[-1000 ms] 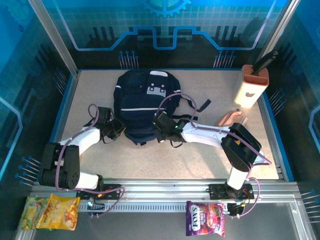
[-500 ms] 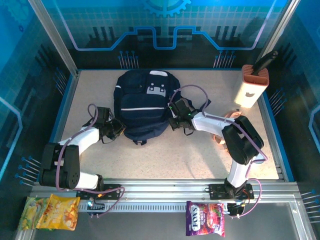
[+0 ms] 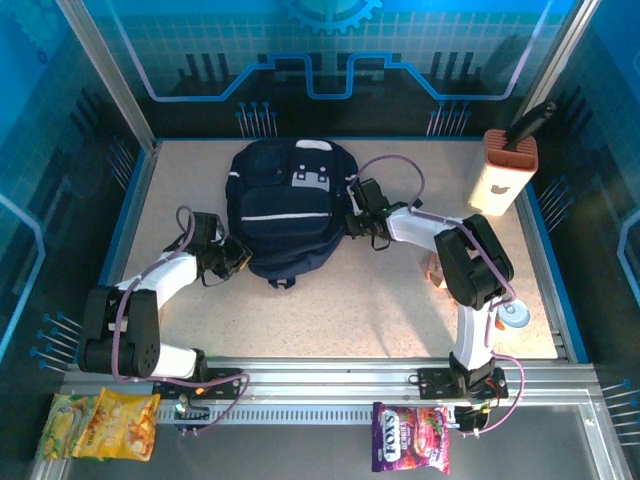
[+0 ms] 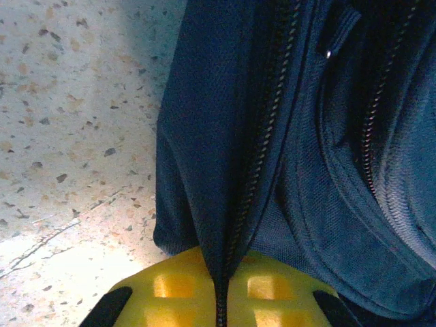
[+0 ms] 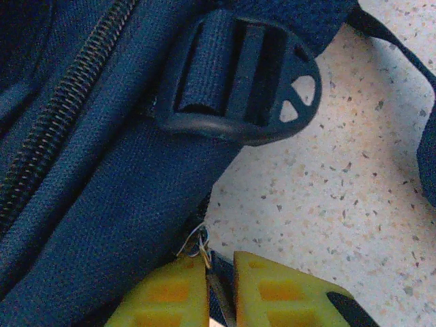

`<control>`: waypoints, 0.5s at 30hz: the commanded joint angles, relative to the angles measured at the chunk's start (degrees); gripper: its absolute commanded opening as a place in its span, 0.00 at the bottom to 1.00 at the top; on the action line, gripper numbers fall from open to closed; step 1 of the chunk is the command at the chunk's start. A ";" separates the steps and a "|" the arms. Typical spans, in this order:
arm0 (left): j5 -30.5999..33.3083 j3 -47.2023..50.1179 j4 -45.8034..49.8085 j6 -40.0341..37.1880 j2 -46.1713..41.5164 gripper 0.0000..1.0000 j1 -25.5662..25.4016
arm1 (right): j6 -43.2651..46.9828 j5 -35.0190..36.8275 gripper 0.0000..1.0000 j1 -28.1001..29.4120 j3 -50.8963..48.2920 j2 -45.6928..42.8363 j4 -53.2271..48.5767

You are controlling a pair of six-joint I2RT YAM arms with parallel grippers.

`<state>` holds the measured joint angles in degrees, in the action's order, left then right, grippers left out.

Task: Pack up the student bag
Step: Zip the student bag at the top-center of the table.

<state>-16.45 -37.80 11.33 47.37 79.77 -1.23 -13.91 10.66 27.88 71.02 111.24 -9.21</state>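
Waffled yellow left fingers (image 4: pixel 170 289) tight on, and right fingers (image 5: pixel 272 286) opening at, woven navy student bag (image 3: pixel 285 215).

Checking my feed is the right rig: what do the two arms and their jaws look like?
Both the left arm and right arm have white link shells between black joint housings, each trailed by a looping lilac cable. The left gripper and right gripper have yellow plastic jaws moulded with square recesses.

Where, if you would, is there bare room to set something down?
The widest bare tabletop lies between the left arm and right arm, nearer than the student bag. A smaller patch sits left of the bag. The right is crowded: orange-white holder, pink item.
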 commanded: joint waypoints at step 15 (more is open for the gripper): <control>6.36 -9.58 13.50 -12.54 -7.66 0.63 -3.68 | -32.82 -22.10 0.68 -4.33 -20.26 -17.73 15.57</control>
<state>-12.62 -43.55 21.10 39.86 73.06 -2.46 -36.51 -2.42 23.57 53.34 93.12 0.30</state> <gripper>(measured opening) 0.619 0.679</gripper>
